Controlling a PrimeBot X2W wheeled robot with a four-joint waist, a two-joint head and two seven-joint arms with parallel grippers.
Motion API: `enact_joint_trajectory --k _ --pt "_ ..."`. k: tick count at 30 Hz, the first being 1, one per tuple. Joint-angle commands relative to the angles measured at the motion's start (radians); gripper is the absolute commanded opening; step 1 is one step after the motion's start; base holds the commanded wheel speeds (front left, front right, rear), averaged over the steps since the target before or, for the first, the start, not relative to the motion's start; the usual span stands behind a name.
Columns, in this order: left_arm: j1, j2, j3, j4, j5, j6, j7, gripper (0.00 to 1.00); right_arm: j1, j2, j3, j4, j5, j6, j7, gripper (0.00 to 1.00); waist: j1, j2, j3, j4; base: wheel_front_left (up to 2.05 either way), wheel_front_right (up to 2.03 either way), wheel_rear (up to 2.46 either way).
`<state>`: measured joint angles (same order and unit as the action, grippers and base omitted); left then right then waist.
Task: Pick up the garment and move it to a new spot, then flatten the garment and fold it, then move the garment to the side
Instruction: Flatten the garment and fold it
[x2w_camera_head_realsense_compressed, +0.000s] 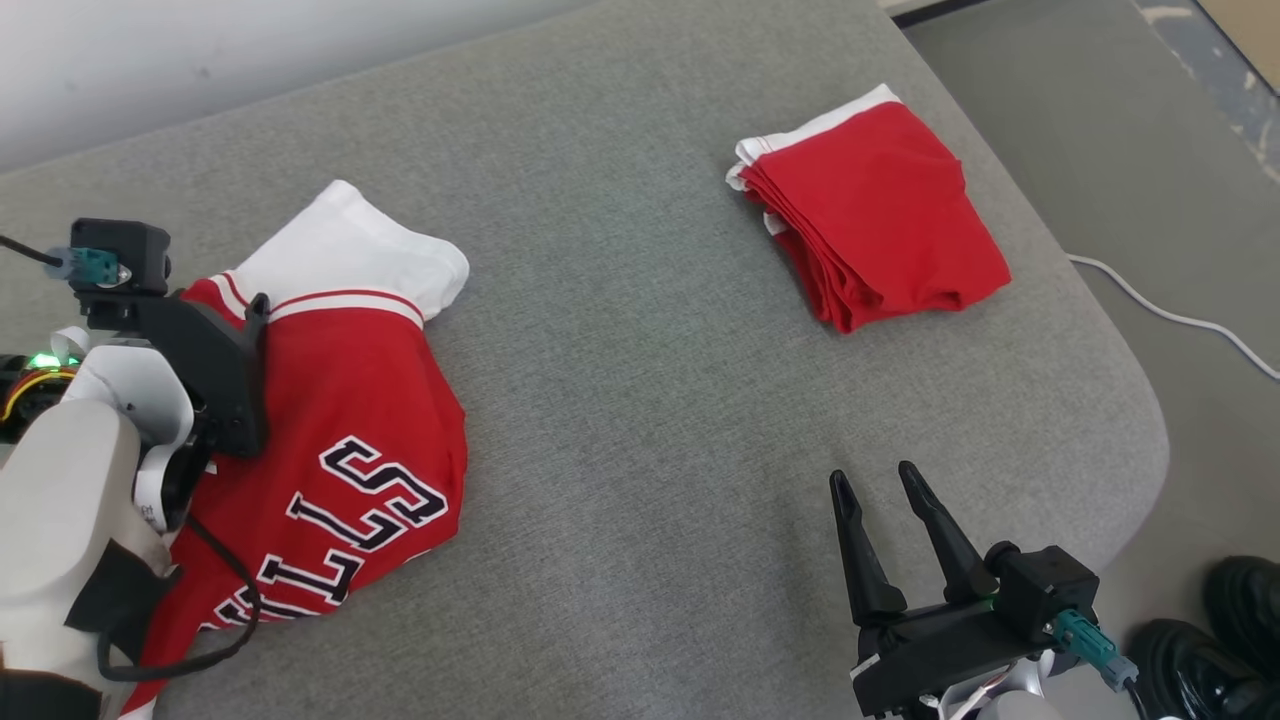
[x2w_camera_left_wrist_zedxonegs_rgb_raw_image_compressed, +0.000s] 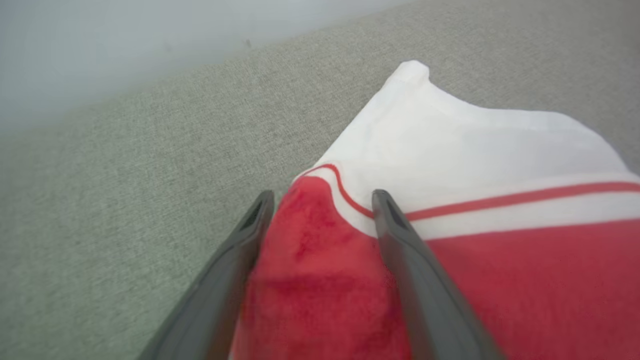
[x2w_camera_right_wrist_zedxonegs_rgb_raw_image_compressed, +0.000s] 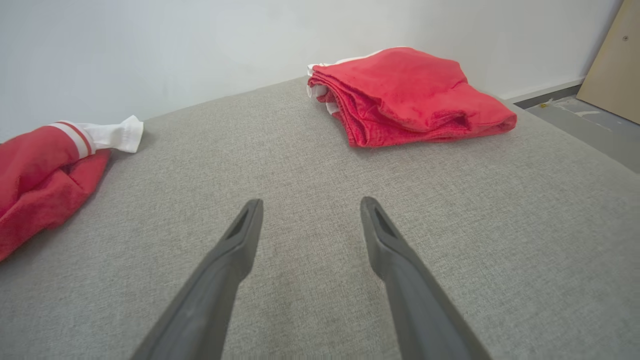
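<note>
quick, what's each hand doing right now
Left hand: open, fingers spread over the red jersey, not clamped on it.
Right hand: open, holding nothing, above the grey cushion.

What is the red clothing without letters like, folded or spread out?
Folded. The plain red garment lies in a compact stack, with several layered edges showing along its side.

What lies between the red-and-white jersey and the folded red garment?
Nothing: in the head view, bare grey cushion separates the red-and-white jersey from the folded red garment.
</note>
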<state>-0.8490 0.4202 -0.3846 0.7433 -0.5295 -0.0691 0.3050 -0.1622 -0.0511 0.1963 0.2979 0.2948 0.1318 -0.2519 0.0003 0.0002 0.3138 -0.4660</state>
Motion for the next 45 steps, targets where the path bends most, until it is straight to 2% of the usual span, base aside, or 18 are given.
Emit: enact_joint_trajectory --k 1,3,10,11,12,19,20,22,28,36,45 --pt "-0.015 0.002 -0.006 0.006 0.008 -0.003 -0.003 0.6 -0.002 0.001 -0.003 0.002 -0.004 -0.002 -0.006 1.0 -0.0003 -0.0002 0.011 -0.013 0.0 0.0 0.0" --pt "-0.02 0.004 -0.015 0.009 0.017 -0.009 -0.016 0.0 -0.006 0.002 0.0 0.004 -0.006 -0.002 -0.007 1.0 -0.0003 -0.0002 0.006 -0.008 0.0 0.0 0.0" --pt "-0.016 -0.028 -0.033 0.022 0.016 -0.015 -0.063 0.0 -0.007 0.001 0.004 0.016 -0.019 -0.002 -0.009 1.0 -0.0003 -0.0002 -0.027 0.021 0.0 0.0 0.0" --pt "-0.016 -0.031 -0.033 0.025 0.014 -0.012 -0.07 0.17 -0.007 0.001 0.003 0.017 -0.023 -0.002 -0.009 1.0 -0.0003 -0.0002 -0.032 0.024 0.0 0.0 0.0" --pt "-0.014 -0.034 -0.034 0.029 0.011 -0.012 -0.071 0.99 -0.008 0.001 0.004 0.019 -0.026 -0.002 -0.008 1.0 -0.0003 -0.0002 -0.037 0.027 0.0 0.0 0.0" --pt "-0.019 -0.037 -0.043 0.054 -0.008 -0.026 -0.061 1.0 -0.005 0.001 0.011 0.015 -0.031 -0.002 0.003 1.0 -0.0003 -0.0002 -0.055 0.031 0.0 0.0 0.0" --pt "-0.016 -0.04 -0.046 0.051 -0.009 -0.023 -0.058 0.76 -0.003 0.001 0.013 0.014 -0.031 -0.002 0.004 1.0 -0.0003 -0.0002 -0.056 0.03 0.0 0.0 0.0" --pt "-0.011 -0.038 -0.049 0.047 -0.01 -0.024 -0.052 0.0 -0.001 0.001 0.015 0.011 -0.028 -0.002 0.005 1.0 -0.0003 -0.0002 -0.054 0.025 0.0 0.0 0.0" --pt "-0.053 -0.043 -0.044 0.018 -0.004 -0.025 -0.124 0.0 -0.007 0.001 0.007 0.009 -0.022 -0.002 0.005 1.0 -0.0003 -0.0002 -0.047 0.02 0.0 0.0 0.0" --pt "-0.149 -0.127 -0.074 -0.103 0.005 -0.044 -0.262 0.0 -0.004 0.001 -0.004 0.016 -0.029 -0.002 0.006 1.0 -0.0003 -0.0002 -0.075 0.044 0.0 0.0 0.0" --pt "-0.3 -0.296 -0.105 -0.343 -0.036 -0.051 -0.375 0.0 0.015 0.001 -0.005 0.014 -0.042 -0.002 0.018 1.0 -0.0003 -0.0002 -0.132 0.089 0.0 0.0 0.0"
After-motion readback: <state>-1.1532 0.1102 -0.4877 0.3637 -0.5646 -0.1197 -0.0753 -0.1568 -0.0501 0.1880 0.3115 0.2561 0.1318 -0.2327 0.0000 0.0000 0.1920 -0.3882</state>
